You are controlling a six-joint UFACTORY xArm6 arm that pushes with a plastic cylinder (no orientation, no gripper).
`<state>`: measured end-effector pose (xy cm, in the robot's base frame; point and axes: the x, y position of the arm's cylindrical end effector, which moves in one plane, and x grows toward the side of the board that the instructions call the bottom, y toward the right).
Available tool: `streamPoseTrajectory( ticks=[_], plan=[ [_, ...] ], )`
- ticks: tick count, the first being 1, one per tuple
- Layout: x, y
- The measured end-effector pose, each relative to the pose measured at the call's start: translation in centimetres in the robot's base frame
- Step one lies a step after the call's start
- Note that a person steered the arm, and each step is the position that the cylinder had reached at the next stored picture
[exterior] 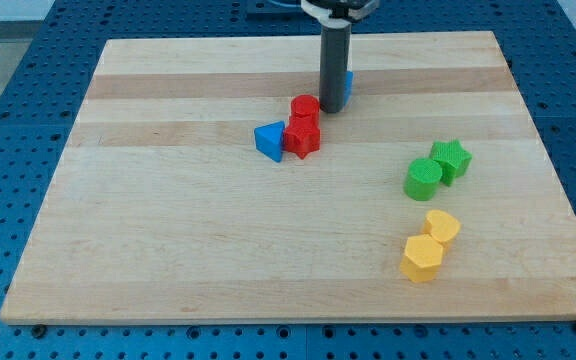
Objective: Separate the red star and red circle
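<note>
Still unseparated, the red circle [305,106] and the red star [302,137] are pictured touching near the middle of the wooden board [168,260], the circle toward the view's top and the star pressed against its lower side. The task is judged barely begun, if at all: no gap is seen between the two red blocks, and the whole of the splitting push appears to be left.

The rod's lower end, called my tip [332,108], is shown just beside the red circle on the view's right, at about the circle's height on the board; whether contact is made cannot be told. The star lies below and slightly to the view's left of the tip, with the circle partly between them. No claw is fitted to this arm, so nothing is grasped or released; only a bare rod is carried, resting on the board.

A blue triangle [269,140] is seen touching the star on the view's left. Another blue block [347,84], its shape hidden, is glimpsed behind the rod. Well apart, toward the view's right, a green circle [423,178] and green star [452,158] are paired, and two yellow blocks [430,243] are set together below them.
</note>
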<state>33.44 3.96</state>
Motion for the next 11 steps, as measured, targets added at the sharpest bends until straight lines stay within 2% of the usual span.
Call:
streamPoseTrajectory(
  ticks=[2,5,7,9,10,11],
  plan=[
    [-2.0,0.0],
    [5.9,-0.2],
    [10.3,-3.5],
    [13.0,-5.4],
    [13.0,-7.4],
    [11.1,-7.7]
  ],
)
